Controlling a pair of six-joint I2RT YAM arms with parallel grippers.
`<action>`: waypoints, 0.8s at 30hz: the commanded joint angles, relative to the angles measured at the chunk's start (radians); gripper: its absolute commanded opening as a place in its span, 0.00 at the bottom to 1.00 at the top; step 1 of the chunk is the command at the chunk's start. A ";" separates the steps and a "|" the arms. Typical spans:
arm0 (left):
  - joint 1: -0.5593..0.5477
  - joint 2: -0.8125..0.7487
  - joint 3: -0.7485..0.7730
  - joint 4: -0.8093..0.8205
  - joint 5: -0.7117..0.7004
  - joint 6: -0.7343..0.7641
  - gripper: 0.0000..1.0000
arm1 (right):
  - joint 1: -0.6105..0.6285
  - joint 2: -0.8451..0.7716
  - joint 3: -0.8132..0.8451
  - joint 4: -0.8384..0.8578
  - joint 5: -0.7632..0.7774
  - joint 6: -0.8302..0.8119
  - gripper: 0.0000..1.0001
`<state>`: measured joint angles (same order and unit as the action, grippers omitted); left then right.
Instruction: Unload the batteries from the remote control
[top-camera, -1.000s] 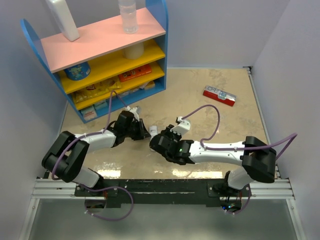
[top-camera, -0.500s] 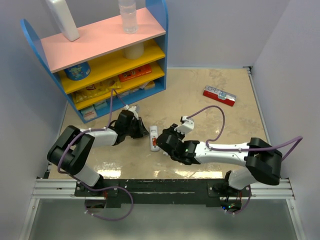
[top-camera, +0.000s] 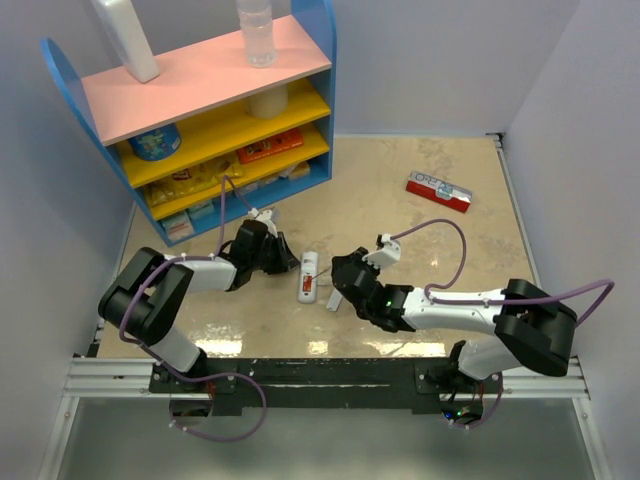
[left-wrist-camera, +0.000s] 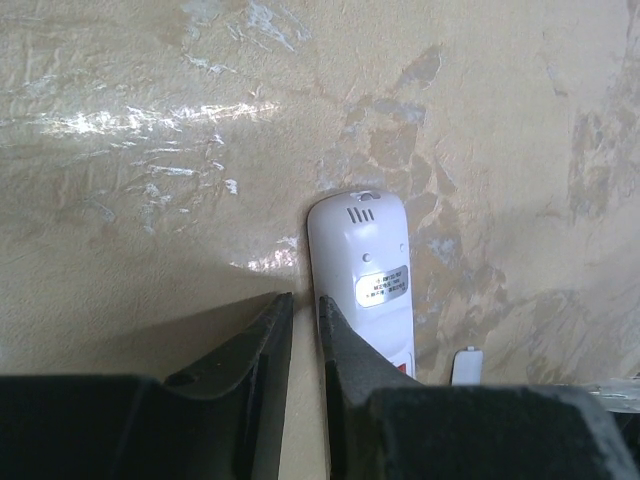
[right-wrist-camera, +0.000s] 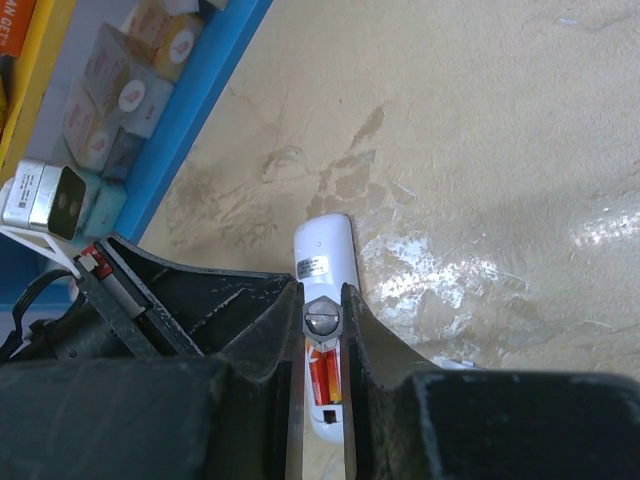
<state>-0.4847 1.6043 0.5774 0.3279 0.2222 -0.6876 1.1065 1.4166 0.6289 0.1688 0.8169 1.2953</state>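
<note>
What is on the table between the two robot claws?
The remote control, lying back up with its battery bay open, sits between the left gripper and the right gripper. The top view shows it best.

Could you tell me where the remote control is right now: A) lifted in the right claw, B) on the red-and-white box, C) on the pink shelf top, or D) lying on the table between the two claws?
D: the remote control lies flat on the table, between the left claw and the right claw.

Right tool (right-wrist-camera: 322, 345) hides little of the red batteries (right-wrist-camera: 322, 375) in the remote control (right-wrist-camera: 325, 262).
</note>
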 joint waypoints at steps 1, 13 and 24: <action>-0.037 0.039 -0.033 -0.067 0.039 0.008 0.24 | 0.007 0.038 -0.080 0.000 -0.315 -0.027 0.00; -0.049 -0.069 -0.111 -0.124 0.057 -0.012 0.24 | -0.037 0.013 -0.120 0.096 -0.326 -0.126 0.00; -0.077 -0.095 -0.163 -0.063 0.118 -0.046 0.24 | -0.066 0.071 -0.163 0.259 -0.400 -0.110 0.00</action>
<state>-0.5209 1.4708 0.4564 0.2920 0.2573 -0.7044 1.0111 1.4174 0.5121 0.4488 0.6842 1.1919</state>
